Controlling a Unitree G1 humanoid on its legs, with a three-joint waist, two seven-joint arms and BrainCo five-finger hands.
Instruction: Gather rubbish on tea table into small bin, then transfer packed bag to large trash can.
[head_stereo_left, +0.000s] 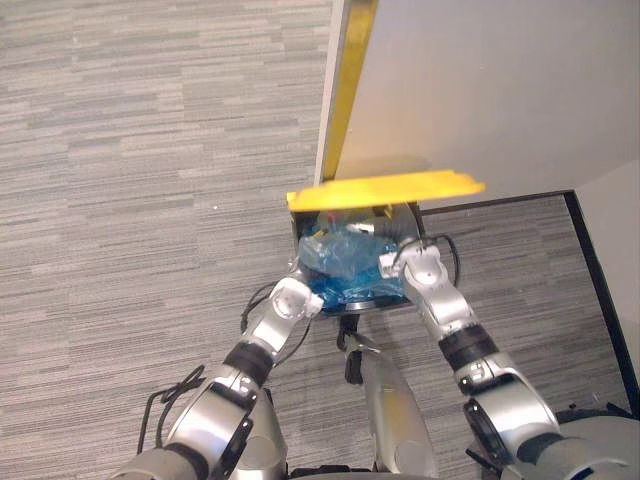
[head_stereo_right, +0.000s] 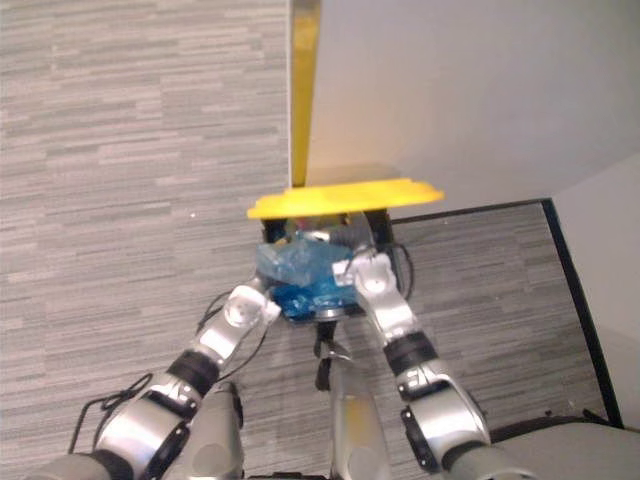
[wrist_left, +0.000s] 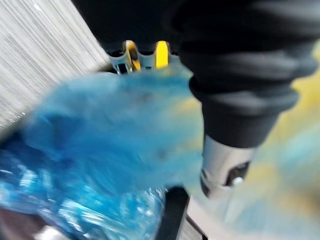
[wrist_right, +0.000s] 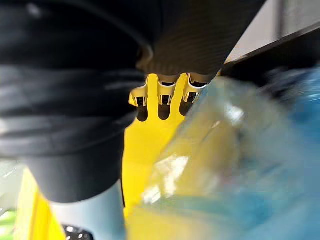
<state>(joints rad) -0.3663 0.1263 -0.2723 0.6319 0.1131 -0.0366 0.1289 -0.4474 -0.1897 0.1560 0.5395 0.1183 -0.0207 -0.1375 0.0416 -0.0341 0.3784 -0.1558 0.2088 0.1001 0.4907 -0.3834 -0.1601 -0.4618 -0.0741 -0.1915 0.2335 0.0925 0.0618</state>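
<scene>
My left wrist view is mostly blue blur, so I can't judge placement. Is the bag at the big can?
Observer: Yes. The crinkled blue plastic bag sits at the opening of the dark trash can, partly beneath its flat yellow lid.
Operator: Where's my other hand?
Observer: The right hand is at the bag's right side, the left hand opposite.
Operator: What's behind the can?
Observer: A pale wall.
</scene>
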